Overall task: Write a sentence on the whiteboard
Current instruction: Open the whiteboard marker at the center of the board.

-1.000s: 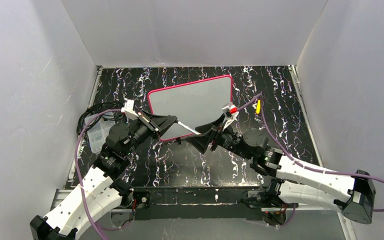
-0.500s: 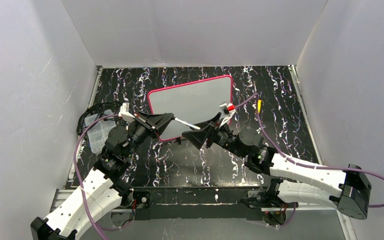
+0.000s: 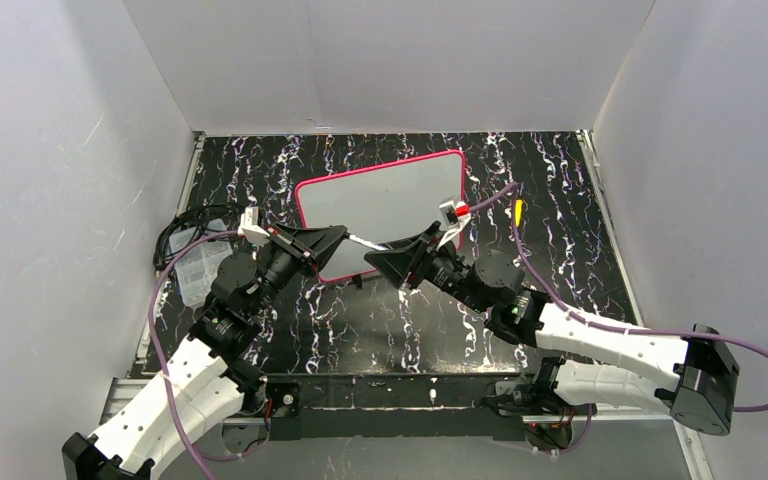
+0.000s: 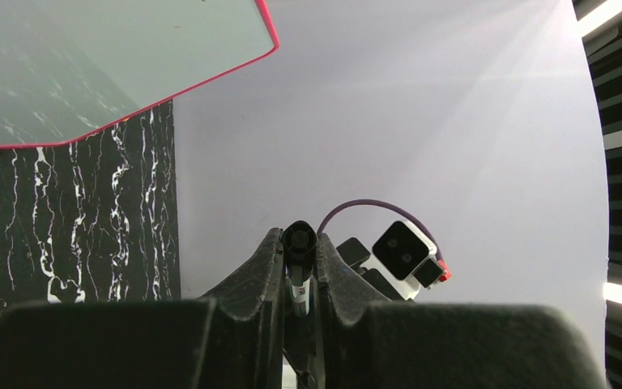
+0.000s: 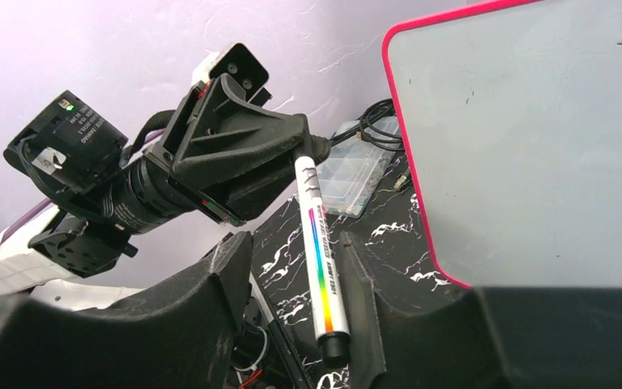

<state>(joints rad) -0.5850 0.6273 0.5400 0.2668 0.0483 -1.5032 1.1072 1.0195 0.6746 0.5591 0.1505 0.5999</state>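
From above: whiteboard (image 3: 385, 195) on table (image 3: 360, 330), far middle. Left gripper (image 3: 344, 237) and right gripper (image 3: 370, 258) tip to tip at its near edge.
Left wrist: clamped tight on pen (image 4: 299, 240).
Right wrist: jaws apart, pen in between, whiteboard just beside.

— Where does my overhead view sit?

— High and behind both arm bases, tilted down. I get the whole counter (image 3: 380, 330) from far off, with the whiteboard (image 3: 385, 205) small at mid-frame.

— And the left wrist?

— Very near, looking along the left gripper (image 4: 300, 253) towards the wall (image 4: 421, 113). A whiteboard corner shows upper left.

— The right wrist?

— It faces the opposite way, close over the right gripper (image 5: 296, 243), and the left gripper fills its upper left. All three views share the marker (image 5: 321, 251) and the whiteboard's near edge.
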